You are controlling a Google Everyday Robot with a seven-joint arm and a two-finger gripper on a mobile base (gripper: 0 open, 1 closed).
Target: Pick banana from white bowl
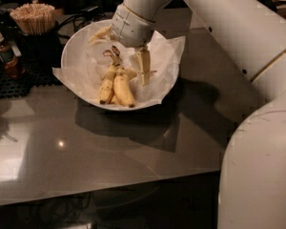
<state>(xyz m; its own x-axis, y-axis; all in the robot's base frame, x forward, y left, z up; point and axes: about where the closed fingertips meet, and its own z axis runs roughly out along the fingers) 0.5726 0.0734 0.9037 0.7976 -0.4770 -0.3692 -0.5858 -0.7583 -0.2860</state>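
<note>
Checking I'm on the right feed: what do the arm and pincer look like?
The arm is smooth, rounded white shell with small dark round holes. The pincer, over the bowl, has a boxy white base and two flat tan fingers. No cables show on the arm.

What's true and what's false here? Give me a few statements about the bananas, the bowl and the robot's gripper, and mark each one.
1. The bananas lie inside the white bowl. True.
2. The gripper holds a banana lifted clear of the bowl. False: it hangs over the bowl with its fingers apart and holds nothing; the bananas lie on the paper.
3. A holder of wooden sticks stands beyond the bowl, at the left. True.
4. The bowl is bare inside. False: a crinkled white paper sheet lines it and sticks out over the rim.
5. The brown bottle lies in the bowl. False: it stands upright outside the bowl, at the far left.
</note>
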